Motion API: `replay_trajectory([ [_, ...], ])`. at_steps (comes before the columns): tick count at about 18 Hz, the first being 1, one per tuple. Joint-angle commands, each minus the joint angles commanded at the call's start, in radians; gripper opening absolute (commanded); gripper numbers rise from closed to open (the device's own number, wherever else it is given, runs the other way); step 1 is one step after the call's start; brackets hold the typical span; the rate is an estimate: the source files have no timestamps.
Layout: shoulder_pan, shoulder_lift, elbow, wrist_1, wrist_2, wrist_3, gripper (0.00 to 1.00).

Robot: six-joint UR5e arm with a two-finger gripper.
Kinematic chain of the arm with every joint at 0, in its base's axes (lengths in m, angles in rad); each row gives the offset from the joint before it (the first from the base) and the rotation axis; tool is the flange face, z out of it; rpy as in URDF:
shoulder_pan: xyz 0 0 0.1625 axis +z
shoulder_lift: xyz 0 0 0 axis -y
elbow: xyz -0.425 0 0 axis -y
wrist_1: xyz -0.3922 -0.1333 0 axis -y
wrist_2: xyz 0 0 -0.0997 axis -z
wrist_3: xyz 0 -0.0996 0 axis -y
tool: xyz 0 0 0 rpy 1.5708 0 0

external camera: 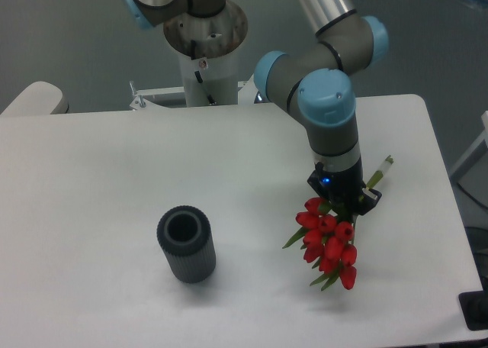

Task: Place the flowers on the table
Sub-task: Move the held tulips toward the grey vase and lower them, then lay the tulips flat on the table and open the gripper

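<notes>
Partly hidden: the gripper (345, 204), right of centre in the frame, with its fingers covered by the arm's wrist above and by the red buds below. Clamped on the flowers (328, 241), as far as can be judged; fingertips themselves not to be made out. Stems mostly concealed behind the gripper body, only one pale stem end (383, 169) sticking out at its upper right. Tie around the stems not visible. Upper part of the arm (328, 104) cut off by the top edge of the frame.

Long axis of the flowers: diagonal, from upper right to lower left. Buds pointing down toward the lower edge of the frame, stem ends pointing up toward the right edge. Green leaves spreading out at the left side and at the bottom of the bunch.

Buds hanging just below the gripper, stems passing through it. Bunch located over the right part of the table (99, 180), in the lower right of the frame; touching the surface or not, hard to tell. Well apart to the left, standing upright on the table: a dark grey ribbed vase (186, 244).
</notes>
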State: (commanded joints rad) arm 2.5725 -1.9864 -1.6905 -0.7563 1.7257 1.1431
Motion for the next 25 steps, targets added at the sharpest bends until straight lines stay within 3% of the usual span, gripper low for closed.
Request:
replay_trajectory([
  [5,-0.008,-0.038,0.009,-0.002,0.008,-0.114,0.29],
  [14,-0.052,-0.075,-0.020,0.002,0.086,-0.141,0.30],
  [17,-0.057,-0.075,-0.020,0.002,0.086,-0.141,0.36],
  [19,-0.057,-0.075,-0.017,0.003,0.086,-0.141,0.62],
  [21,-0.057,-0.074,-0.014,0.005,0.084,-0.141,0.98],
  [25,-0.055,-0.057,0.005,0.005,0.084,-0.134,1.00],
])
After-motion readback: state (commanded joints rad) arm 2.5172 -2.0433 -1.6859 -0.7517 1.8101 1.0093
